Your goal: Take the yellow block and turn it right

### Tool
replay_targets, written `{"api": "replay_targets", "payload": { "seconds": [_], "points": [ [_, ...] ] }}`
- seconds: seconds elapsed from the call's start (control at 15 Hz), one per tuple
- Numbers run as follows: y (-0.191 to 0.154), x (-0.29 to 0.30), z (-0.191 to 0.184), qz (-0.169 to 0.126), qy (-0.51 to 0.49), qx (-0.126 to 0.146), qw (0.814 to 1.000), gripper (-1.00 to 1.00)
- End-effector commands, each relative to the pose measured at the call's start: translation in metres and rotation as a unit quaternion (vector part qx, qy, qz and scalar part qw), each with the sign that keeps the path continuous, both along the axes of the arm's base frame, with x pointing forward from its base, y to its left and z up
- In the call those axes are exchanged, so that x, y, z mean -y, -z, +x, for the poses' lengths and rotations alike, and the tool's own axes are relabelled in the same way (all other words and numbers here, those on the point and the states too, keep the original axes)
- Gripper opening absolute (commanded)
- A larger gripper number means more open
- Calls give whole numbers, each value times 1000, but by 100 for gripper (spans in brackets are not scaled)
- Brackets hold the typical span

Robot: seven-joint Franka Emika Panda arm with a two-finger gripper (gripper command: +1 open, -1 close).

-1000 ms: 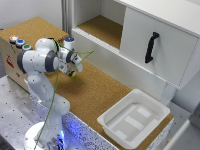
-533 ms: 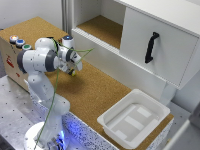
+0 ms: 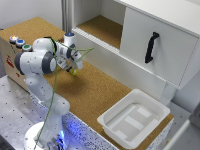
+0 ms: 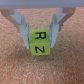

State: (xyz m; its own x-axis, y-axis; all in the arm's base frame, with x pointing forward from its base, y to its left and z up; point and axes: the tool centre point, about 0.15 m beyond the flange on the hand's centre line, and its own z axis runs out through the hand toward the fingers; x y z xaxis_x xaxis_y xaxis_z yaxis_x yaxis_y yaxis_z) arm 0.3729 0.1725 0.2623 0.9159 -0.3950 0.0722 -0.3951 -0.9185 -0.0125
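The yellow block (image 4: 40, 49) is a small cube with a dark "R" on its upper face and a "Z" on the face below. It sits between my gripper's (image 4: 40, 43) two fingers, which press against its two sides over the cork surface. In the exterior view the gripper (image 3: 75, 66) points down at the cork board (image 3: 95, 92) toward the exterior view's left, with the yellow block (image 3: 74, 71) just showing at its tip. The block hangs above the cork.
A white tray (image 3: 134, 120) stands at the exterior view's lower right. A white cabinet with a black door handle (image 3: 151, 47) and an open shelf (image 3: 102, 27) lies behind. A thin green cable (image 3: 52, 90) hangs along the arm. A box with coloured buttons (image 3: 19, 42) stands at the left.
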Motion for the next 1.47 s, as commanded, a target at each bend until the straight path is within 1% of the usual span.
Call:
{"api": "replay_targets", "payload": {
  "seconds": [0.0,0.07,0.13,0.27,0.33,0.4,0.47,0.53,0.67,0.73,0.8,0.87,0.93,1.0,1.07,1.2,1.27,1.33,1.4],
  "points": [
    [-4,16,-4,74,158,-6,985,-100],
    [0,20,-3,89,199,-3,976,-100],
    [4,21,-1,93,229,1,969,-100],
    [18,20,-1,113,298,10,948,-100],
    [25,20,-2,122,331,15,935,-100],
    [33,19,-6,138,371,23,918,-100],
    [39,16,-4,139,388,20,911,-100],
    [45,13,2,146,404,15,903,-100],
    [43,12,15,136,417,34,898,-100],
    [46,12,15,157,441,41,882,-100],
    [49,12,17,169,456,41,873,-100],
    [48,13,20,172,462,39,869,-100],
    [46,14,23,171,461,31,870,-100],
    [43,16,24,169,465,27,869,100],
    [40,17,22,170,472,25,865,100],
    [31,18,21,182,476,27,860,100],
    [28,17,18,200,483,34,852,100],
    [22,17,19,207,479,38,852,100],
    [15,17,20,203,468,41,859,100]
  ]
}}
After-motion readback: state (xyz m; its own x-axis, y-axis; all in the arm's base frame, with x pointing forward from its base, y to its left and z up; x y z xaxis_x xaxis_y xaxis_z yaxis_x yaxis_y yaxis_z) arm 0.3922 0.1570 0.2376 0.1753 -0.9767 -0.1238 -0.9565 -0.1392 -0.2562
